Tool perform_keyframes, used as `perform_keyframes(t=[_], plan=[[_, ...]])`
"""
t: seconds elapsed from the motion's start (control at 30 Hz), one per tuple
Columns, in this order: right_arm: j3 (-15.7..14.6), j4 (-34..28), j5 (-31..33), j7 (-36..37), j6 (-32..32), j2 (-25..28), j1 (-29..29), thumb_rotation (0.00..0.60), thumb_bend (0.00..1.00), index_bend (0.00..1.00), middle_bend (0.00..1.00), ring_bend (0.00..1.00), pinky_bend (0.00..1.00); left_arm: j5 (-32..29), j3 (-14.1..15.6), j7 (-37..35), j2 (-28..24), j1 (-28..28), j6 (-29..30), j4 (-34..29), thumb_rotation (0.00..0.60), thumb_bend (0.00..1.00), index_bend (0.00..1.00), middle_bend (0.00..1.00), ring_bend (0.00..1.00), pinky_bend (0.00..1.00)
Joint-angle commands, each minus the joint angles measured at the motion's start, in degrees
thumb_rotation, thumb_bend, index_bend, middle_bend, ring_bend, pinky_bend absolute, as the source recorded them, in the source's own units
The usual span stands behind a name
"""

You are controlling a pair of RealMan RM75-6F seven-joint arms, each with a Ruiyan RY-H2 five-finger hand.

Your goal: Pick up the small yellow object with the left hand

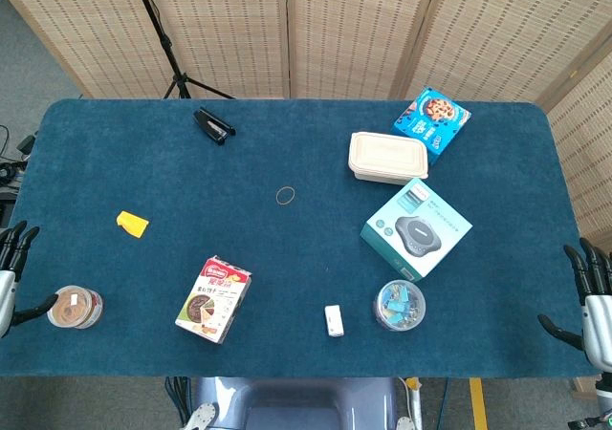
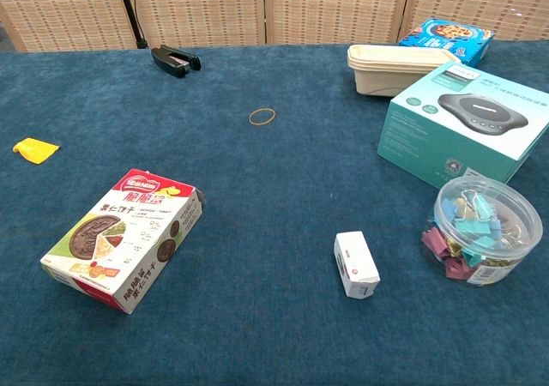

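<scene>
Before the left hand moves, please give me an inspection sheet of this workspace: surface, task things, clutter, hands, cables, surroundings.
Surface: dark blue cloth table, flat, no spills seen.
Job's things: small yellow object lies alone near the left side, untouched.
Clutter: stapler, rubber band, snack box, small white box, tub of binder clips, teal speaker box, beige lidded container, blue cookie box, round tin.
Hands: left hand at the left edge beside the tin, holding nothing; right hand at the right edge, holding nothing.
Cables: nothing seen on the table.
Surroundings: woven screens, black stand behind.
</scene>
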State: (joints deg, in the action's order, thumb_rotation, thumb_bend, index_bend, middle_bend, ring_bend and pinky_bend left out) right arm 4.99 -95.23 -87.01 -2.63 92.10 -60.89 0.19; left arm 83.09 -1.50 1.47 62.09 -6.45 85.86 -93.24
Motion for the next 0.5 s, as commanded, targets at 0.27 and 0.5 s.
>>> perform_keyframes(t=[0.27,0.5], plan=[[0.0,-0.1,0.3,0.5,-0.5,0.3,0.0,0.600,0.00,0.00,0.00,0.00,0.00,0.2,-0.4,-0.3,0.1,0.1,-0.5,0.0,0.600,0.16,0.00,0.00,0.00,0.00],[-0.1,-0.4,0.6,1.1,-1.1,0.7,0.0,0.600,0.00,0.00,0.00,0.00,0.00,-0.4,-1.4,-2.4,0.1,-1.0,-2.5,1.5,0.600,0.17,0.00,0.00,0.00,0.00]])
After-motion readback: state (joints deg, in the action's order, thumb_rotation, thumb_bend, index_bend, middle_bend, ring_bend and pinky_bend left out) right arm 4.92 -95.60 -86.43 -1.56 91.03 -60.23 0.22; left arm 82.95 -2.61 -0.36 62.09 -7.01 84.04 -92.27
